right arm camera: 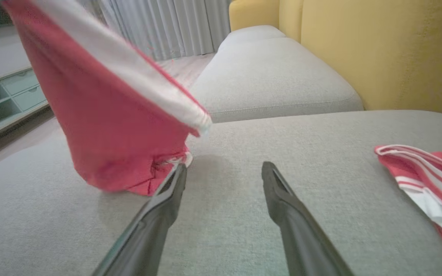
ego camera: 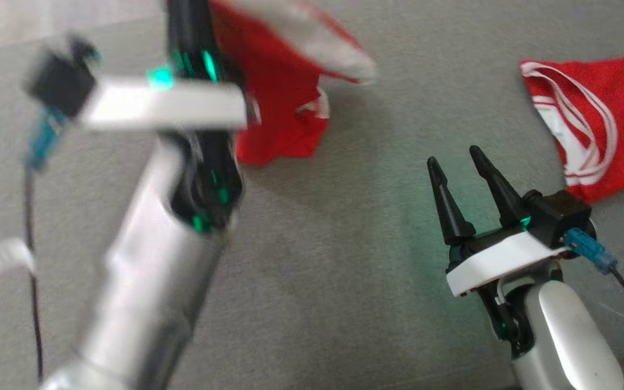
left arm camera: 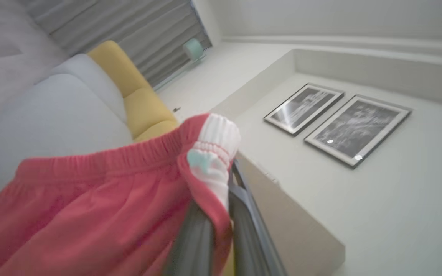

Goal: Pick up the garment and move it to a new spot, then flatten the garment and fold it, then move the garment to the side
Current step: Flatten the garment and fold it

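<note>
The garment (ego camera: 282, 103), red shorts with a white band, is being held above the grey sofa seat (ego camera: 344, 260) by the left tool (left arm camera: 221, 199), whose fingers are being kept closed on the elastic waistband. The grip is being taken at the waistband edge, probably so that the cloth is being allowed to hang free and open out before placement at a new spot. Most of the cloth is being carried clear of the seat; whether the lowest fold is touching the cushion cannot be told. The left arm is being rendered blurred in the head view, which is being read as a sign of motion

The right tool (ego camera: 453, 156) is being kept open and empty, low over the seat and near the hanging cloth, probably in readiness for the flattening step. A second red garment (ego camera: 593, 119) with white stripes is being left lying towards the right of the seat, well apart from the held one

A low cabinet (right arm camera: 14, 96) with drawers and open compartments is being shown beyond the sofa; its contents cannot be made out
</note>
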`<state>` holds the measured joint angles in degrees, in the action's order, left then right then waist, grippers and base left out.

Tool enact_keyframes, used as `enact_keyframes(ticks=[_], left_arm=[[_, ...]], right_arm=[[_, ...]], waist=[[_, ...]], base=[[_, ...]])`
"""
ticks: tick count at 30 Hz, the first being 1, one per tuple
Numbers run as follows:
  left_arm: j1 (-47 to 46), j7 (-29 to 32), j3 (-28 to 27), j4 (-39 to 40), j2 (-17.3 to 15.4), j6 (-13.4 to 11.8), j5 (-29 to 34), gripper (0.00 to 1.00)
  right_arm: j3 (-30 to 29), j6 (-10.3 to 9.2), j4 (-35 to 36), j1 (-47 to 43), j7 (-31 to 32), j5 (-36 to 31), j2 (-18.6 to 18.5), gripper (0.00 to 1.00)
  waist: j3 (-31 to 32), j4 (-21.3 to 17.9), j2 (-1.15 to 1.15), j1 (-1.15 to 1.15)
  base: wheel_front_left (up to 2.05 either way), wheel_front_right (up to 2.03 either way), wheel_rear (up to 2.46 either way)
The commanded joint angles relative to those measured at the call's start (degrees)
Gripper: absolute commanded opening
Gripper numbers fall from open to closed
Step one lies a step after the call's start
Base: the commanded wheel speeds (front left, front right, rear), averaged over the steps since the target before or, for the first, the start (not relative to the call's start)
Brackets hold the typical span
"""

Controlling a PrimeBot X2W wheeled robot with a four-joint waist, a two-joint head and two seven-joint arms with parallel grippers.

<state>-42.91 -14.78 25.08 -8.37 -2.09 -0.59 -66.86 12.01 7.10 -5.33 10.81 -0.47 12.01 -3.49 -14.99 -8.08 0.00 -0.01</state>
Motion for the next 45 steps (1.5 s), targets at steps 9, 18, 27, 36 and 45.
enact_keyframes(ticks=[9, 18, 27, 36, 45], left_arm=[[20.65, -0.21, -3.18, -3.42, -0.79, -2.58, 8.60, 0.00], [28.17, -0.21, -4.89, -10.90, -1.08, -3.25, 17.16, 1.00], [32.05, -0.21, -9.09, -8.29, -5.23, -5.72, 27.24, 1.00], [35.73, -0.21, -13.11, -1.87, -10.71, -6.49, 38.55, 1.00], [35.81, -0.21, -12.34, -1.40, -12.90, -4.14, 41.41, 1.00]], right_arm=[[0.12, 0.39, 3.46, -1.76, 1.31, -0.35, -0.57, 1.00], [0.36, 0.39, 4.43, -2.57, 2.48, -0.32, -0.72, 1.00], [-0.64, 0.39, 4.73, -4.26, 2.94, -0.29, -0.82, 1.00], [-1.44, 0.39, 5.23, -5.71, 3.53, -0.26, -0.78, 1.00], [0.85, 0.39, 3.07, -2.90, 6.95, 0.48, -1.85, 1.00]], waist=[[2.65, 7.79, 0.00, 0.01], [4.02, 9.00, 0.00, 0.01], [6.92, 7.82, 0.00, 0.01], [8.73, 7.45, 0.00, 0.01], [7.68, 8.11, 0.00, 0.01]], base=[[0.00, 0.00, 0.00], [0.00, 0.00, 0.00], [0.00, 0.00, 0.00], [0.00, 0.00, 0.00], [0.00, 0.00, 0.00]])
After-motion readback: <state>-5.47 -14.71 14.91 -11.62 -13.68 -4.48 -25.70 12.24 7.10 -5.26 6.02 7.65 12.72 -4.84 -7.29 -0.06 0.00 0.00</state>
